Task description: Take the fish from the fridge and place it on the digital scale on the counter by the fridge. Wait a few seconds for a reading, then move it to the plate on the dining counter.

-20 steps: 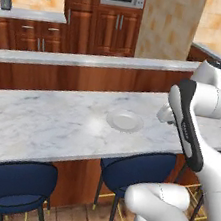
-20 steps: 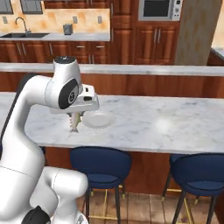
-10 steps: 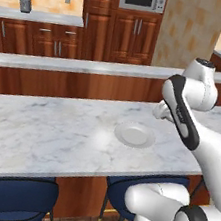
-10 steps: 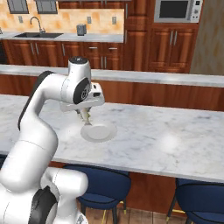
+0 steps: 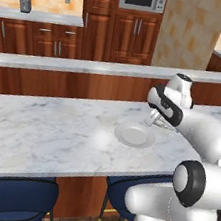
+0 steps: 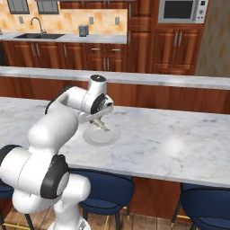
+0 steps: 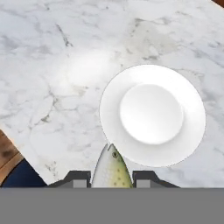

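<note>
Gripper (image 7: 112, 180) clamped on fish (image 7: 111, 168) | hangs above plate (image 7: 152, 114) near edge | risk: early release drops fish on rim or marble counter (image 7: 52, 65)

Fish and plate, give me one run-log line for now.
gripper: shut on fish | fish: held above counter, near plate rim | plate: bare

The fish (image 7: 110, 169) is silvery grey with a yellow-green speckled flank and a dark eye. The plate (image 7: 152, 114) is plain white. The table (image 7: 52, 78) is white marble with grey veins. The arm (image 6: 67, 114) is white with dark joints. The stools (image 5: 11, 203) are navy blue. The cabinets (image 5: 135, 33) are reddish-brown wood, and the backsplash (image 6: 63, 20) is orange-tan tile.
</note>
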Motion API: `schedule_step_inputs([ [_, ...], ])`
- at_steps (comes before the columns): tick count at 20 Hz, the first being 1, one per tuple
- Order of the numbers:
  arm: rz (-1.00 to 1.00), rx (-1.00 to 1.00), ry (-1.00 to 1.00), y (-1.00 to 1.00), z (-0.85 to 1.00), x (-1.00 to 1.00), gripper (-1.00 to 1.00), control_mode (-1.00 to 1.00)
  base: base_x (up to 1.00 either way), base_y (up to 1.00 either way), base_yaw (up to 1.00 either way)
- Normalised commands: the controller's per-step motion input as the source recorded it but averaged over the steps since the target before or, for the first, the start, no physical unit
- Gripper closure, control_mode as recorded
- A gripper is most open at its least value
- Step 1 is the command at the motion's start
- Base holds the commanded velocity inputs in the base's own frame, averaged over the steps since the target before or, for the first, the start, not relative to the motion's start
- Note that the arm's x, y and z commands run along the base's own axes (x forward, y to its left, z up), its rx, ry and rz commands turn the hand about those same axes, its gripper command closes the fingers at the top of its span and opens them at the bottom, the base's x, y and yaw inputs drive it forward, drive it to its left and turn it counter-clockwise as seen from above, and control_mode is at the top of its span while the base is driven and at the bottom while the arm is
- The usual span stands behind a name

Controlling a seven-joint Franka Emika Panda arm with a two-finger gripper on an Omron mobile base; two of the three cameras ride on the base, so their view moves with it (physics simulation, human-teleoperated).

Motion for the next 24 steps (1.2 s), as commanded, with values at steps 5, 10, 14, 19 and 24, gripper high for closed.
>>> schedule_step_inputs([
  [5, 0.07, -0.02, 0.00, 0.33, -0.74, 0.64, 1.00, -1.00, 0.00, 0.00, 0.00],
  [10, 0.01, -0.07, 0.00, 0.18, -0.54, 0.54, 1.00, -1.00, 0.00, 0.00, 0.00],
  [14, 0.00, -0.09, 0.00, 0.01, -0.42, 0.28, 1.00, -1.00, 0.00, 0.00, 0.00],
  [19, 0.02, -0.06, 0.00, 0.01, -0.36, 0.08, 1.00, -1.00, 0.00, 0.00, 0.00],
  [24, 0.07, -0.01, -0.01, 0.00, -0.29, 0.00, 1.00, -1.00, 0.00, 0.00, 0.00],
])
